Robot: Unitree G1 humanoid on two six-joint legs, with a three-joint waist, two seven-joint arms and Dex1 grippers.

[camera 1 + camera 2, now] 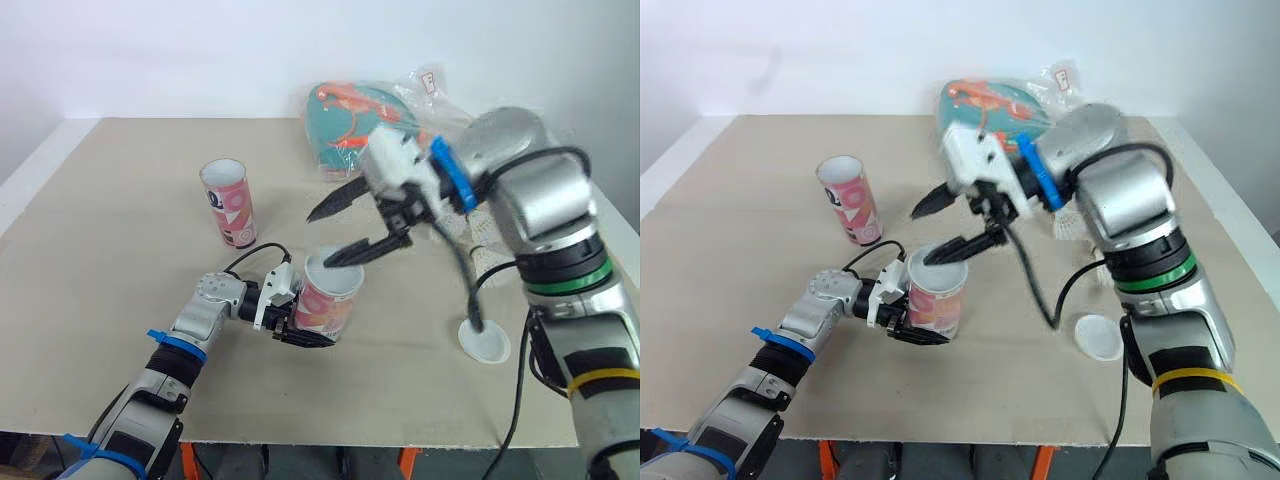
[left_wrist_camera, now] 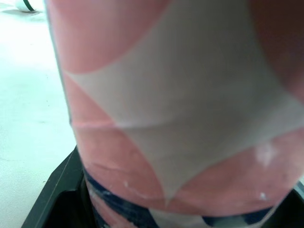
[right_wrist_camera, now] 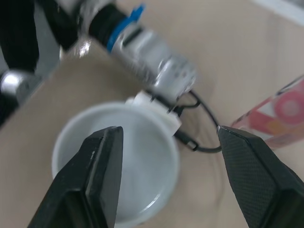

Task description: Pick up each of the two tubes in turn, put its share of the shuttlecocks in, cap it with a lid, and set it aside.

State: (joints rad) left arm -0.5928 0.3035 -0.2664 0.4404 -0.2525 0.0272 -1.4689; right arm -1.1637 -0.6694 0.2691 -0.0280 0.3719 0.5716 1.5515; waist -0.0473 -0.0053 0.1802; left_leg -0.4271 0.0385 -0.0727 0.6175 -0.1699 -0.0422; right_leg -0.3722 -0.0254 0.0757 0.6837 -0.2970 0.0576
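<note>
A beige tabletop [image 1: 120, 300] runs back to a white wall, with wide bare room along its left side and across the middle. Clutter sits at the far edge, where a teal and orange bag [image 1: 355, 125] lies beside clear plastic packaging [image 1: 440, 95]. Close to the front edge, the left end effector [image 1: 300, 330] pinches a pink and white tube [image 1: 328, 300] around its lower body, the open mouth facing up and leaning slightly right. Whether its base touches the surface is unclear. The right end effector [image 1: 320, 238] hangs just above that mouth with its two black fingers spread wide, one over the rim and one off to the side. A second tube [image 1: 228, 203] stands upright and open, farther back on the left, well apart. A white lid [image 1: 485, 342] lies flat near the front right.
</note>
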